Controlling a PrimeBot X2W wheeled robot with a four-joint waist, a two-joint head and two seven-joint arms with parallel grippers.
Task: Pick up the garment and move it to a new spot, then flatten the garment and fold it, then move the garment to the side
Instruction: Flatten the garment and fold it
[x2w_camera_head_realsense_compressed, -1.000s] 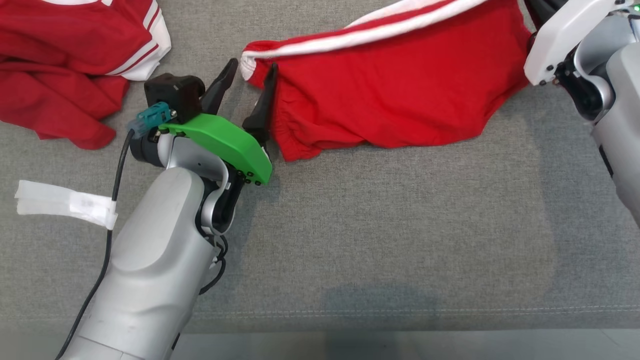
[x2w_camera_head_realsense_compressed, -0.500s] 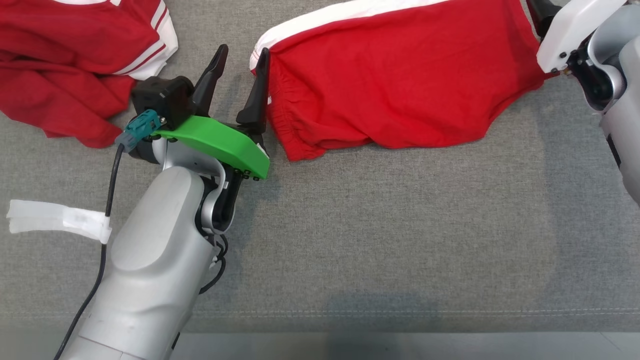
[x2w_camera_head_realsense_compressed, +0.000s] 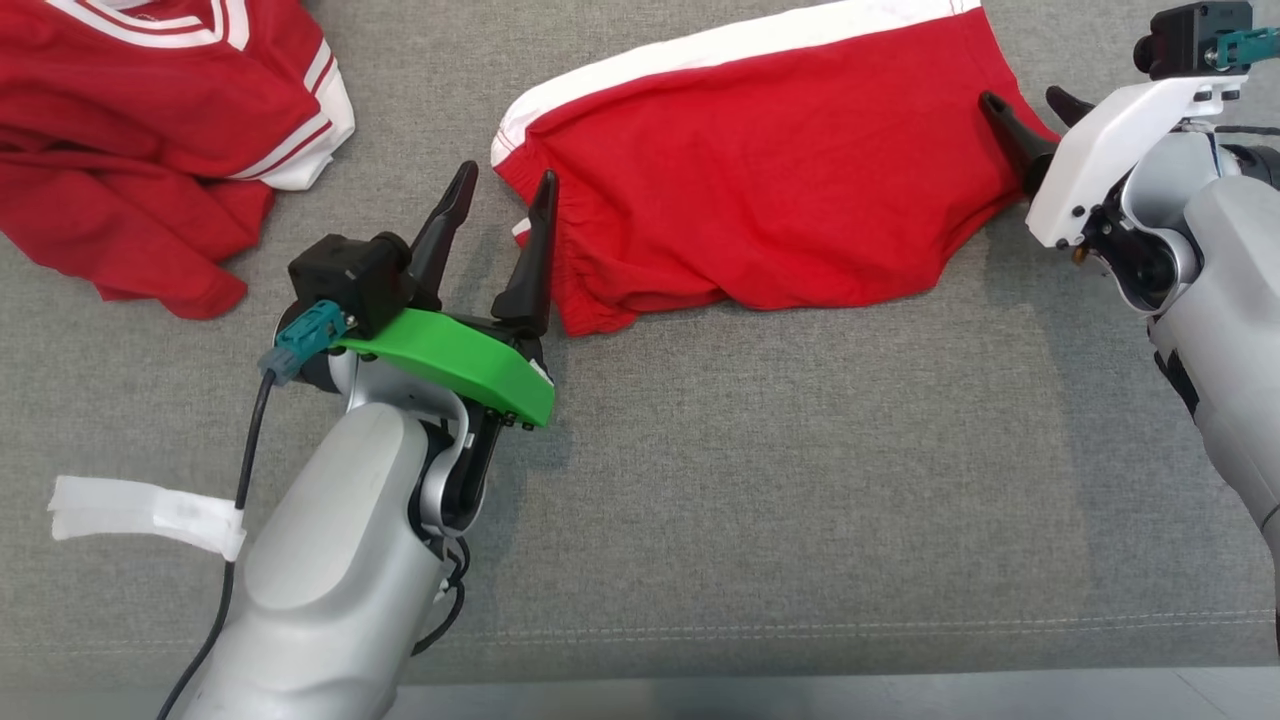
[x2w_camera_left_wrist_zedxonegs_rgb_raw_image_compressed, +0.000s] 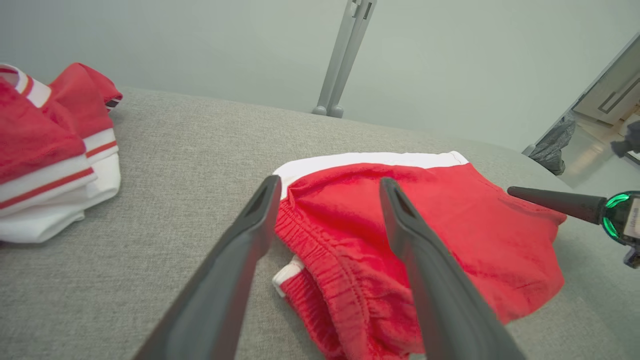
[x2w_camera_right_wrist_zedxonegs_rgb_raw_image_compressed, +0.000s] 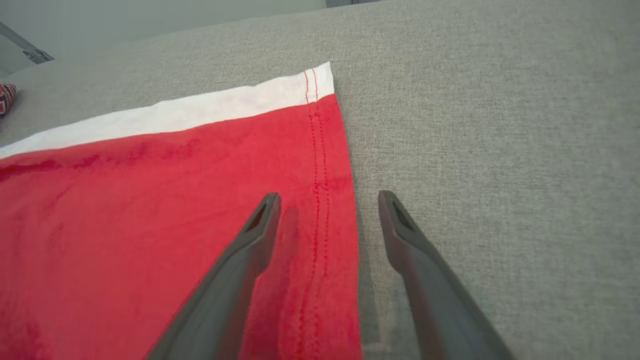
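The garment (x2w_camera_head_realsense_compressed: 770, 190) is a pair of red shorts with a white side stripe, lying spread on the grey cushion (x2w_camera_head_realsense_compressed: 800, 450). My left gripper (x2w_camera_head_realsense_compressed: 508, 178) stands open at its left end, its right finger beside the gathered waistband (x2w_camera_left_wrist_zedxonegs_rgb_raw_image_compressed: 320, 260) and its left finger over bare cushion. At the right end my right gripper (x2w_camera_head_realsense_compressed: 1020, 96) is open and straddles the stitched hem (x2w_camera_right_wrist_zedxonegs_rgb_raw_image_compressed: 320, 200), one finger over red cloth, the other over the cushion. Nothing is held in either. The left wrist view shows a right-gripper finger (x2w_camera_left_wrist_zedxonegs_rgb_raw_image_compressed: 550, 201) beyond the garment (x2w_camera_left_wrist_zedxonegs_rgb_raw_image_compressed: 450, 215).
A second red garment with white trim (x2w_camera_head_realsense_compressed: 130, 130) lies crumpled at the far left. A white strip of tape (x2w_camera_head_realsense_compressed: 140, 505) hangs on the left arm's cable. The cushion's front seam (x2w_camera_head_realsense_compressed: 800, 630) runs near the bottom. A metal stand (x2w_camera_left_wrist_zedxonegs_rgb_raw_image_compressed: 345, 55) rises behind the cushion.
My right gripper has opened and let go of the garment's right end, which now lies flat on the cushion. The left gripper stays open by the waistband. The camera has shifted slightly.
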